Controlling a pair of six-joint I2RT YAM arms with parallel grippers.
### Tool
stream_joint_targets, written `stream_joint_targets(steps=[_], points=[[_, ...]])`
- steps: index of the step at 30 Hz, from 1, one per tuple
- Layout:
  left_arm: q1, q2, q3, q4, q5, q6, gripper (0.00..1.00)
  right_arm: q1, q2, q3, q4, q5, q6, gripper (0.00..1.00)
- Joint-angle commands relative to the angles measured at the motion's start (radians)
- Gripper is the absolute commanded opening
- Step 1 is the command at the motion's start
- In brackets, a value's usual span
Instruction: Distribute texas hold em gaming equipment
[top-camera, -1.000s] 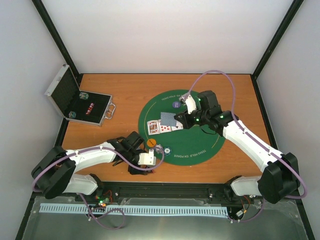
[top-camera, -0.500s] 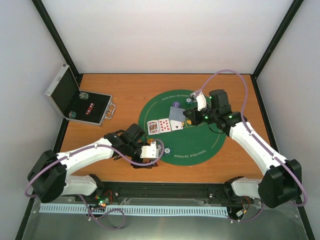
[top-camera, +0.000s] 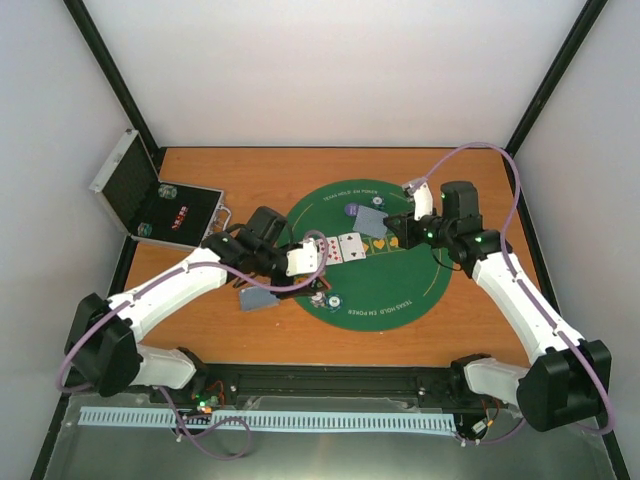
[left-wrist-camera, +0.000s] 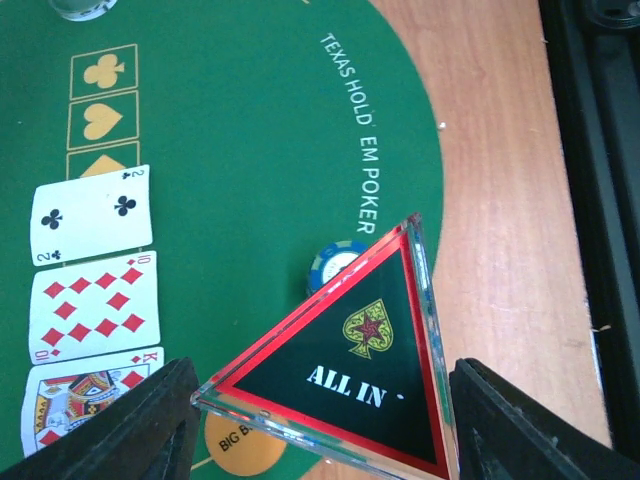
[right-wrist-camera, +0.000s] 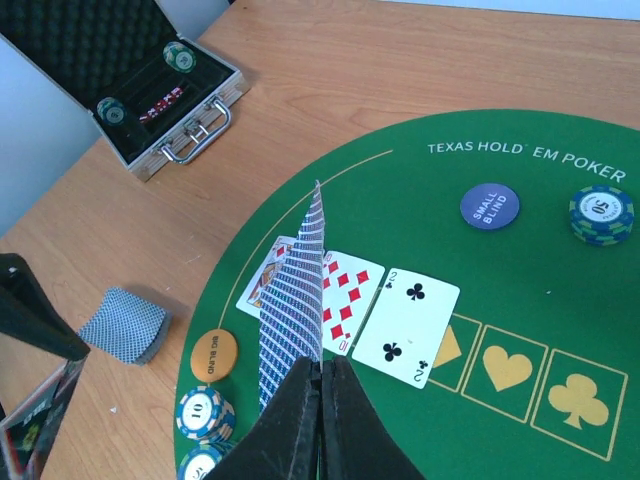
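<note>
My left gripper (left-wrist-camera: 325, 415) is shut on the dark red-edged "ALL IN" triangle (left-wrist-camera: 360, 370), which hangs tilted over the near edge of the green mat (left-wrist-camera: 240, 130). Under it lie an orange "BIG BLIND" chip (left-wrist-camera: 240, 448) and a blue chip (left-wrist-camera: 330, 265). Three face-up cards (right-wrist-camera: 412, 325) lie in a row on the mat. My right gripper (right-wrist-camera: 322, 368) is shut on a grey-blue-backed card (right-wrist-camera: 295, 300), held on edge above that row. In the top view the left gripper (top-camera: 312, 256) and right gripper (top-camera: 392, 236) flank the row of cards (top-camera: 345, 246).
A deck of cards (top-camera: 258, 298) lies on the wood left of the mat. The open silver case (top-camera: 165, 210) with chips sits at the far left. A purple "SMALL BLIND" chip (right-wrist-camera: 490, 205) and a green chip (right-wrist-camera: 600, 215) rest on the mat's far side. Blue chip stacks (right-wrist-camera: 205, 415) stand near the orange chip.
My left arm has swung away from the near edge toward the card row with the triangle, uncovering the deck. My right gripper has carried its card to the right.
</note>
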Motion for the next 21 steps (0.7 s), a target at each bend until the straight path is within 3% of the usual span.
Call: stream_joint_targets(steps=[1, 12, 21], points=[[0.029, 0.062, 0.075, 0.010, -0.008, 0.023, 0.48, -0.013, -0.029, -0.015, 0.011, -0.024, 0.004, 0.03], [0.160, 0.361, 0.328, 0.095, -0.033, -0.016, 0.45, -0.093, -0.061, -0.040, 0.006, -0.023, -0.004, 0.03], [0.208, 0.748, 0.666, 0.172, -0.224, -0.102, 0.44, -0.117, -0.068, -0.056, -0.002, -0.012, -0.009, 0.03]])
